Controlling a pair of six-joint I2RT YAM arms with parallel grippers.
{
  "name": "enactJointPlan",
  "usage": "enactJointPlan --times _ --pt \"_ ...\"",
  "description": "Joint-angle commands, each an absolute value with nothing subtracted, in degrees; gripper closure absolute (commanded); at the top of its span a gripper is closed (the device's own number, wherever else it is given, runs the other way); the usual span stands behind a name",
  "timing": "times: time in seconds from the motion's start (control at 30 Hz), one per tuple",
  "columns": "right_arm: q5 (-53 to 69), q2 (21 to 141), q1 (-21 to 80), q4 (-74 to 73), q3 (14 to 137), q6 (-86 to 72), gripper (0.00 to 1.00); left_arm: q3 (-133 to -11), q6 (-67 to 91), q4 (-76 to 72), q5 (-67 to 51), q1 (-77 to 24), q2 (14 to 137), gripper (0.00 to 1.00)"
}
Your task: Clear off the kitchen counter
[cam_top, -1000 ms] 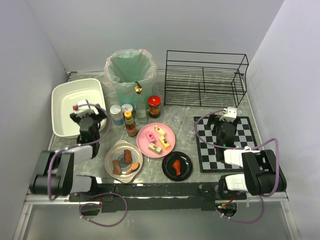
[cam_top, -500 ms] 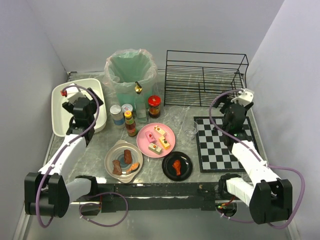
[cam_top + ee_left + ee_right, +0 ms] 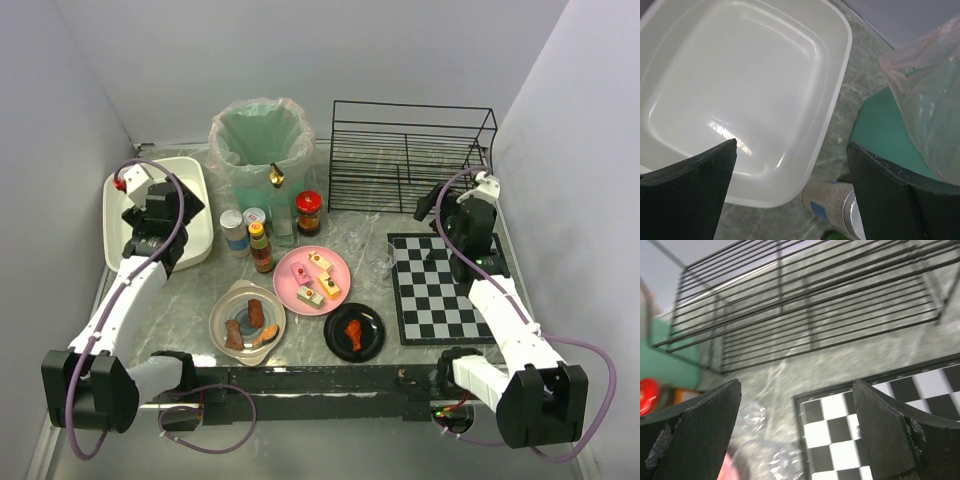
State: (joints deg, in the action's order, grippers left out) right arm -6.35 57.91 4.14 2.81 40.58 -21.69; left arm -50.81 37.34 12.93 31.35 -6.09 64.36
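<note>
The kitchen counter [image 3: 190, 300] is grey marble and holds dishes and jars. My left gripper [image 3: 160, 215] hangs open and empty over the right edge of a white tub [image 3: 125, 200]. In the left wrist view [image 3: 792, 200] its jaws stand wide apart over the tub's rim [image 3: 835, 90] and a spice shaker [image 3: 827, 205]. My right gripper [image 3: 462, 228] is open and empty above the far edge of the checkered mat [image 3: 450, 295]. The right wrist view [image 3: 797, 440] shows its jaws wide apart over the mat [image 3: 880, 410] and a clear glass [image 3: 760, 440].
A green-bagged bin [image 3: 262, 140] and a wire rack [image 3: 410, 155] stand at the back. Jars and bottles [image 3: 261, 247] cluster beside a red-lidded jar [image 3: 309, 212]. A pink plate of cakes [image 3: 312, 279], a beige bowl [image 3: 247, 320], a black plate with a drumstick [image 3: 354, 332] and the glass [image 3: 380, 262] sit mid-counter.
Both arms have risen and reached toward the back. The left gripper moved up-left over the tub's edge. The right gripper moved to the mat's far edge. Nothing was picked up.
</note>
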Motion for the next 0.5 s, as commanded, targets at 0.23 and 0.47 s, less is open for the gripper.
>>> enactJointPlan --times 0.23,0.47 --pt "0.01 57.75 10.00 -15.20 48.87 -25.58 0.08 -50.00 40.08 19.85 25.84 -6.41 55.29 0.03" --pt "-5.18 54.32 13.27 -23.64 48.17 -26.28 0.09 -50.19 39.73 22.23 23.82 -9.93 53.09 0.01"
